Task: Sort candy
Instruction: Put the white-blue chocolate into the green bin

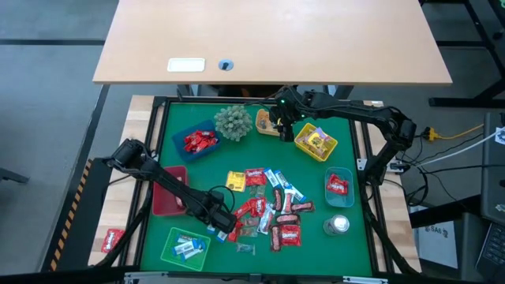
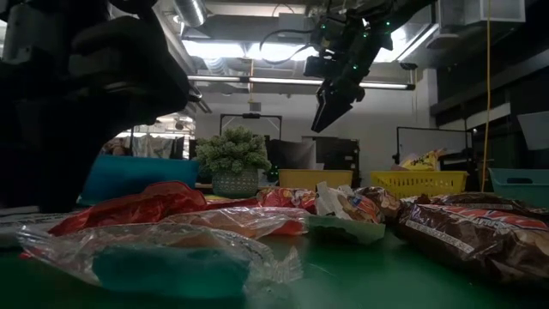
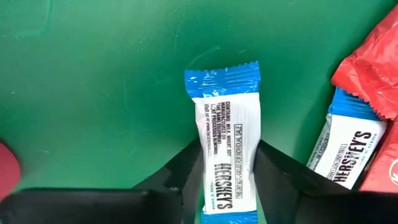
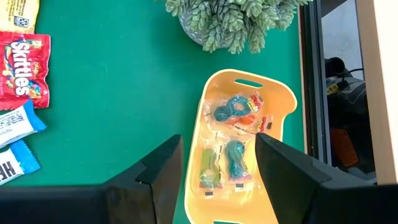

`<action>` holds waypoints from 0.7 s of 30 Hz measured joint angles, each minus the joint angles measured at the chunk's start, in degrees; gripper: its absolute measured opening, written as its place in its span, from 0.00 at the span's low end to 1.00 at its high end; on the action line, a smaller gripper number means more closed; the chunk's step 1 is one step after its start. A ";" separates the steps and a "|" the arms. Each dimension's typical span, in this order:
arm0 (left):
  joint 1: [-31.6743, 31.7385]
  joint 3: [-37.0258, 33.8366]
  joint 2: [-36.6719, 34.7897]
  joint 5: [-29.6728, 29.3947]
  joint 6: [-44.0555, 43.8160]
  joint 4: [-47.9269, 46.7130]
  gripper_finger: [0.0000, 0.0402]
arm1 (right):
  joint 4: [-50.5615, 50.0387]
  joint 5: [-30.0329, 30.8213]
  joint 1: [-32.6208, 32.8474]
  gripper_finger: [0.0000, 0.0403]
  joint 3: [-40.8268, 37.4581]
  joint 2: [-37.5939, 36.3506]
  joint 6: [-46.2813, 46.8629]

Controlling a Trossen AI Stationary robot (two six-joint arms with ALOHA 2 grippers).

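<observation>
The left gripper (image 3: 227, 180) was down at the green mat's (image 1: 237, 170) near-left part, at the left fringe of the candy pile (image 1: 272, 209), its two dark fingers (image 3: 180, 177) set on either side of a blue-and-white Hershey's bar (image 3: 225, 158) lying flat on the mat; whether they had pressed onto the wrapper could not be told; a second Hershey's bar (image 3: 345, 146) lay just beside it, partly under a red wrapper (image 3: 370, 68).

The right gripper (image 4: 217, 168) hung in the air over the far edge of the mat, fingers apart and holding nothing, above a pale yellow tray (image 4: 245, 149) of clear-wrapped sweets (image 4: 233, 112) in blue, green and orange; a red Skittles packet (image 4: 22, 68) lay well apart from that tray toward the pile.

The rest of the candy lay loose in the middle of the mat toward the near edge: red, yellow, brown and blue-white packets touching and overlapping; sorted pieces sat in trays around it: red packets in a blue tray (image 1: 197, 142) at the far left, blue-white bars in a green tray (image 1: 185, 246) at the near-left corner, yellow packets in a bright yellow tray (image 1: 316, 142) at the far right, red packets in a small blue tray (image 1: 338, 187) by the right edge; a red tray (image 1: 167, 193) stood at the left edge, partly under the left arm; a spiky grey-green plant ball (image 1: 233, 122) stood near the far edge between the blue tray and the pale yellow one; a round silvery object (image 1: 338, 225) rested at the near right.
</observation>
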 joint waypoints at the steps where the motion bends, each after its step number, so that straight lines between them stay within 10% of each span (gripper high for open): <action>1: 0.06 0.00 0.00 0.00 0.04 0.00 0.28 | 0.00 0.00 0.00 0.50 0.00 0.00 0.00; 21: 0.71 -0.24 -3.29 -0.09 3.19 0.49 0.23 | -0.37 0.02 0.00 0.50 0.00 0.00 2.99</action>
